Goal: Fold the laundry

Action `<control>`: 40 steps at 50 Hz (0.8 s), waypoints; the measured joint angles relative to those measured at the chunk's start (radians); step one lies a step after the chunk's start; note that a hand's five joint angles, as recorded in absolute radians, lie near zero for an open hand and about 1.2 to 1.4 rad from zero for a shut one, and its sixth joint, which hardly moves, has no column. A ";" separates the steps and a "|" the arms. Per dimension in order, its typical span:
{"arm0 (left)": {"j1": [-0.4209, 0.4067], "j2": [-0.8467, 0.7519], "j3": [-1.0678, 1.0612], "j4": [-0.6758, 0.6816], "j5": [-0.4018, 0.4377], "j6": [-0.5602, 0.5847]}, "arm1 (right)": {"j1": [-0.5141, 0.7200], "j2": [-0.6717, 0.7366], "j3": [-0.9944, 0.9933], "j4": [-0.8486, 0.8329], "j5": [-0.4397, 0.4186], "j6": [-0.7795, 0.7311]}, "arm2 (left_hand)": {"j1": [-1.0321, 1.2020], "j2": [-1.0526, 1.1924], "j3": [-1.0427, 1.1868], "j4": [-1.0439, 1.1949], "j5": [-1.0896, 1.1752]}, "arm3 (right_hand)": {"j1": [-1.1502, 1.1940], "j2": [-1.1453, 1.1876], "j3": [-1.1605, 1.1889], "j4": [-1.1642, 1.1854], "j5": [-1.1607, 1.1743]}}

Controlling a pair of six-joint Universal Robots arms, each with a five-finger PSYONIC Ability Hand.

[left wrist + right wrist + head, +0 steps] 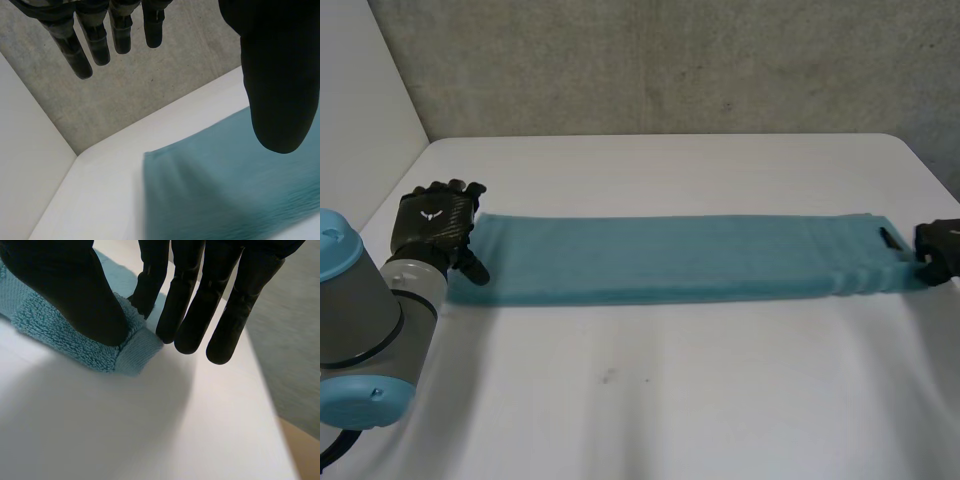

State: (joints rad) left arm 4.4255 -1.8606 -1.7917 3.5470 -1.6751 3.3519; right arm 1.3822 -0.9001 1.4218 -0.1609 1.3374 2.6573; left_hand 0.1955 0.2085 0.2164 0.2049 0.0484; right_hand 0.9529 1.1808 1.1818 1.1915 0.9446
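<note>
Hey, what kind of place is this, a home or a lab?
Probably a robotics lab or test bench, not a home: a plain white table against a rough concrete wall, and a teal towel laid out with the robot's left hand at one end and right hand at the other.

Teal terry towel (670, 258) on the white table (660, 400).
A long, narrow band lying flat across the table's middle, side to side; its right end, with a smooth woven hem, is rucked into small ridges near the table's right edge.
</note>
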 measured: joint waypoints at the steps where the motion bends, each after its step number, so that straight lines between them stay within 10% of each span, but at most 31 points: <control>1: 0.000 0.000 0.000 0.000 0.000 0.000 | -0.006 0.000 -0.005 0.001 0.011 -0.003 | 0.000 0.000 0.000 0.000 0.000 | 0.000 0.000 0.000 0.000 0.000; 20: 0.004 0.009 0.001 -0.004 -0.007 -0.001 | -0.054 -0.067 -0.178 0.028 0.225 -0.220 | 0.000 0.000 0.000 0.000 0.000 | 0.004 0.000 0.001 0.000 0.030; 31: 0.021 0.012 0.002 -0.004 -0.007 -0.002 | 0.389 -0.130 -0.270 -0.004 0.188 -0.156 | 0.000 0.000 0.000 0.000 0.000 | 0.011 0.000 0.005 0.001 0.032; 32: 0.026 0.013 0.002 -0.004 -0.008 -0.002 | 0.571 -0.092 -0.322 -0.037 0.146 -0.153 | 0.000 0.000 0.000 0.000 0.000 | 0.011 0.000 0.005 0.001 0.032; 40: 0.035 0.014 0.000 -0.005 -0.008 -0.002 | 0.902 0.098 -0.414 -0.107 0.030 -0.155 | 0.000 0.000 0.000 0.000 0.000 | 0.011 0.000 0.006 0.001 0.032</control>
State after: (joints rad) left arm 4.4600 -1.8469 -1.7913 3.5423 -1.6828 3.3502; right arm 2.2842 -0.8024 1.0074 -0.2679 1.3675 2.5025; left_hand 0.1955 0.2085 0.2164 0.2049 0.0484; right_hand 0.9640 1.1812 1.1874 1.1928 0.9771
